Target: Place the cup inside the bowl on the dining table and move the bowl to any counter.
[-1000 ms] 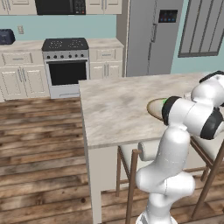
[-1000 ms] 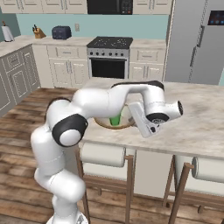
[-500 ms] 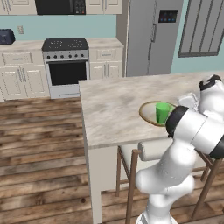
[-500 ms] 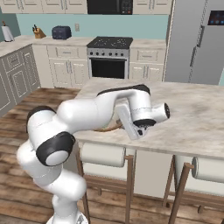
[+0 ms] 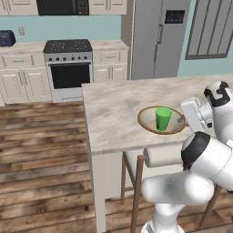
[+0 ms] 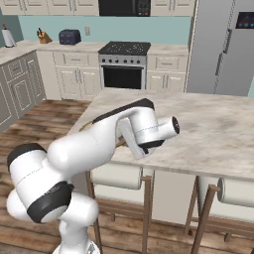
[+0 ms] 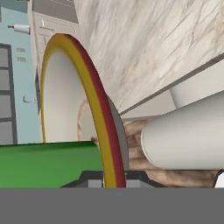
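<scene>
The small bright green cup (image 5: 163, 118) is standing upright inside the wide tan-rimmed bowl (image 5: 146, 122) held above the beige marbled dining table (image 5: 113, 109); the gripper (image 7: 109, 180) is pinching the bowl's rim.

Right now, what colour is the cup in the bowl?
Bright green. The cup stands in the tan-rimmed bowl, clearest in the left base view.

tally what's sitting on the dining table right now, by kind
cup, green, standing in the bowl: 0
bowl, tan rim, held in the air: 0
total: 0 on the dining table
</scene>
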Tool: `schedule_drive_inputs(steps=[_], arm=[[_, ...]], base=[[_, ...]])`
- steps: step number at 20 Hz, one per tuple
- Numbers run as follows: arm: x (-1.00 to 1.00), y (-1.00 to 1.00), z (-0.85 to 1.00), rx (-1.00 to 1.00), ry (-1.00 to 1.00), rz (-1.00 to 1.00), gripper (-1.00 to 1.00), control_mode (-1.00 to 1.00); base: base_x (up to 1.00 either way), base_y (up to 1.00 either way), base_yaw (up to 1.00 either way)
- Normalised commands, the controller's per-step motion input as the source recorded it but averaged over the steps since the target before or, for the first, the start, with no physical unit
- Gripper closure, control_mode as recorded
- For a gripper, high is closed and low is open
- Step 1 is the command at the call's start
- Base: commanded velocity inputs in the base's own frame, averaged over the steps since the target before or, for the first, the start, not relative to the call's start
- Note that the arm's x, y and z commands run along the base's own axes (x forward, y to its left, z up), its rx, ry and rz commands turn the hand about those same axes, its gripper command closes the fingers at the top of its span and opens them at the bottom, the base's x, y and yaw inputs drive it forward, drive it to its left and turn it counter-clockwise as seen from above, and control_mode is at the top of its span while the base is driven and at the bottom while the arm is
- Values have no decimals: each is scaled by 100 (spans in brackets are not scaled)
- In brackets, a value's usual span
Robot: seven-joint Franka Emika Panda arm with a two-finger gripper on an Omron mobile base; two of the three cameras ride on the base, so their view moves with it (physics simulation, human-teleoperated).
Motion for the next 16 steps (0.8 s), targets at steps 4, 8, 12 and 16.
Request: schedule_drive_inputs(steps=[4,8,12,16], arm=[[-16,24,16,0,0,1,100,-100],[-2,4,1,0,0,0,100,-100],[0,0,0,0,0,0,100,-100],[0,0,0,0,0,0,100,-100]], base=[[0,0,0],[0,0,0],[0,0,0],[0,0,0]])
